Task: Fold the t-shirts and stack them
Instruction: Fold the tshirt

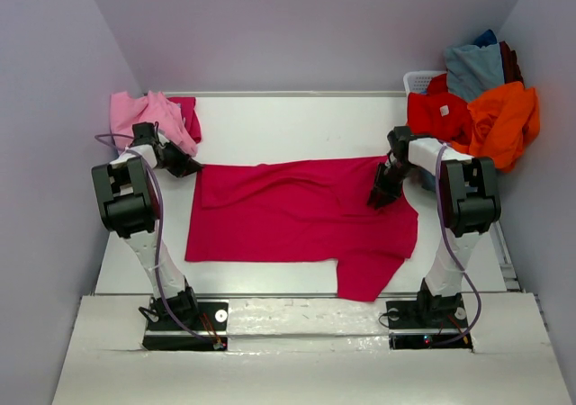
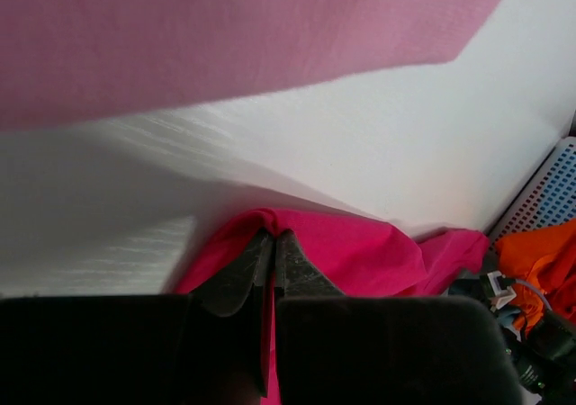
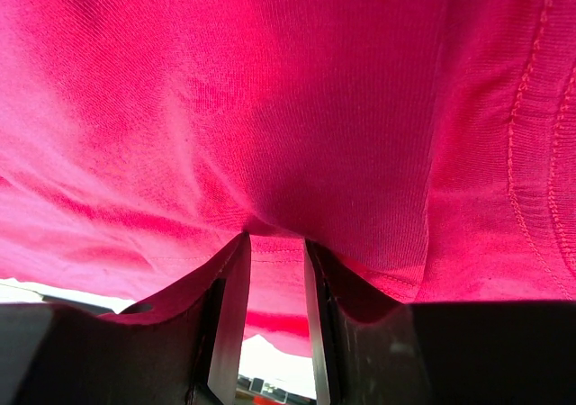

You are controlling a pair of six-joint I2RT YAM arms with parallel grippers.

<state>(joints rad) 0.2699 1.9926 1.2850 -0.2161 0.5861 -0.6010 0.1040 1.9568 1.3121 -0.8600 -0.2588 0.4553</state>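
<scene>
A small white label (image 1: 444,110) on a red t-shirt (image 1: 430,115) in the basket (image 1: 416,81) was too small to be read. The left arm (image 1: 126,198) and right arm (image 1: 468,198) were bent forward and down. A crimson t-shirt (image 1: 297,216) was spread flat mid-table (image 1: 288,121), long axis left to right, one sleeve (image 1: 369,274) pointed at the near edge. Its far left corner was pinched by the left gripper (image 2: 273,243), fingers pressed together; the right gripper (image 3: 274,243) was open over its right part.
</scene>
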